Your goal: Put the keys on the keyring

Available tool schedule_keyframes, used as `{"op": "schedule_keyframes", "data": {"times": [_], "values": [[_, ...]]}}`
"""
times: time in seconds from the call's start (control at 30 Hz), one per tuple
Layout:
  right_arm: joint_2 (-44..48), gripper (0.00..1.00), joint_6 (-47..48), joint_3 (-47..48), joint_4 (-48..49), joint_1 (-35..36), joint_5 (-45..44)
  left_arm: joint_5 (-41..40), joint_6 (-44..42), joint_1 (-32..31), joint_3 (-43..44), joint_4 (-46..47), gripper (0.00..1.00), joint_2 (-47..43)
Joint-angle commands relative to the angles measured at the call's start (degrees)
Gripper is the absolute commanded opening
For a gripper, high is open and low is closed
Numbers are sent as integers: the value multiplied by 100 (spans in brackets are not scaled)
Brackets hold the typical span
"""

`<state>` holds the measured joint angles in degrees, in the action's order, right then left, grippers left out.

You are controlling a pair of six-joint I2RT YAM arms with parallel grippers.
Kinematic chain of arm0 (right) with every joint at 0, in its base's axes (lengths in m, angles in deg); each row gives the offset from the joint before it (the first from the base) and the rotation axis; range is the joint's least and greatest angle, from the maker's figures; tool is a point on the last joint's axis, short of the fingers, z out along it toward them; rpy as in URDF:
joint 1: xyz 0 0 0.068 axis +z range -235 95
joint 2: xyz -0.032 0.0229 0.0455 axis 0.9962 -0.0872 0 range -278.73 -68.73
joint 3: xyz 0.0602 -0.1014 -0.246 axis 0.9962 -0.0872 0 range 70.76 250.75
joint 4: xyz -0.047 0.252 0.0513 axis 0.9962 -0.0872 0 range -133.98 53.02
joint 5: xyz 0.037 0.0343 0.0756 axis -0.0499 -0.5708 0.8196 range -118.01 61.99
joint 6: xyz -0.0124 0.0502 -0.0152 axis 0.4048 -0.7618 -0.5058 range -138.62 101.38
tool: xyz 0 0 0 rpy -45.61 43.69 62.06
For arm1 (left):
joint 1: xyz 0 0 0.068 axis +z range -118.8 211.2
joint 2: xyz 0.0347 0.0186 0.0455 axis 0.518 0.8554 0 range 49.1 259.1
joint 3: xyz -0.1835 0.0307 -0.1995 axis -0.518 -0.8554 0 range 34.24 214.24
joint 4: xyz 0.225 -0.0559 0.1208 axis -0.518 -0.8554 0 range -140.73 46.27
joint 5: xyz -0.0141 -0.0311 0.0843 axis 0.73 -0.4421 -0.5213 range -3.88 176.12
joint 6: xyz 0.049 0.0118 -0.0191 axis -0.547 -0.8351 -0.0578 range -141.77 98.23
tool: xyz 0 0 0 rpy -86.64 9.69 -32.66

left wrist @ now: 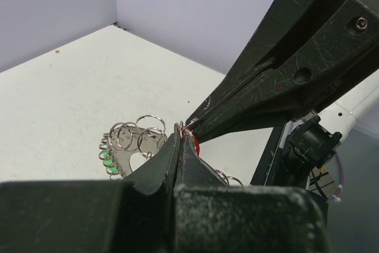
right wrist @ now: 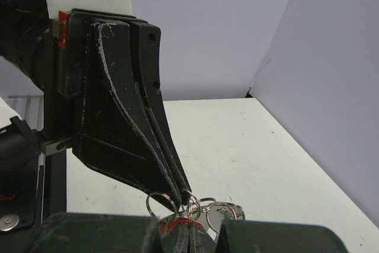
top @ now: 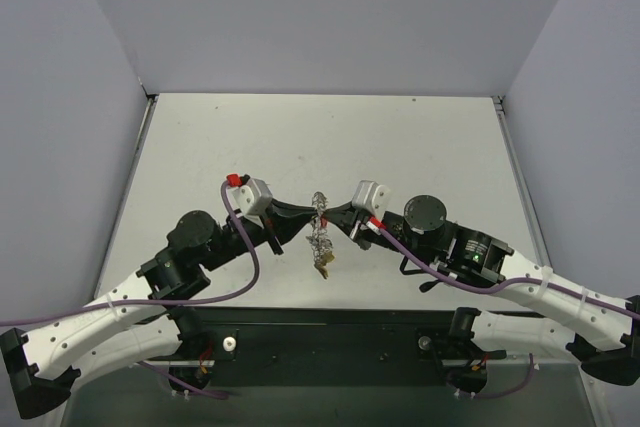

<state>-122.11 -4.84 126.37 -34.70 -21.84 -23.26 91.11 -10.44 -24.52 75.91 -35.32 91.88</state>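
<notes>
The keyring (top: 320,234), a silvery hoop strung with small rings, hangs in the air between both grippers, its gold-yellow tag (top: 325,265) at the bottom. My left gripper (top: 312,217) is shut on the keyring's rim; the left wrist view shows its fingertips (left wrist: 177,140) pressed together beside the rings (left wrist: 139,137). My right gripper (top: 331,218) meets it tip to tip and is shut on the red key (right wrist: 173,225), with a ring standing up out of its jaws. A green key head (left wrist: 108,161) shows among the rings. Other keys are hidden.
The white table (top: 400,147) lies below, with grey walls at the back and both sides. A black rail (top: 330,332) runs along the near edge between the arm bases. Purple cables loop beside each arm.
</notes>
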Motion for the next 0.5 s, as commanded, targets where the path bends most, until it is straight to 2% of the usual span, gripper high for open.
{"op": "schedule_keyframes", "data": {"times": [0.0, 0.47], "values": [[4, 0, 37, 274, 193, 57, -124, 239, -52, 0, 122, 566, 0, -147], [-32, 0, 19, 266, 193, 56, -177, 643, -140, 0, 17, 724, 0, -341]]}}
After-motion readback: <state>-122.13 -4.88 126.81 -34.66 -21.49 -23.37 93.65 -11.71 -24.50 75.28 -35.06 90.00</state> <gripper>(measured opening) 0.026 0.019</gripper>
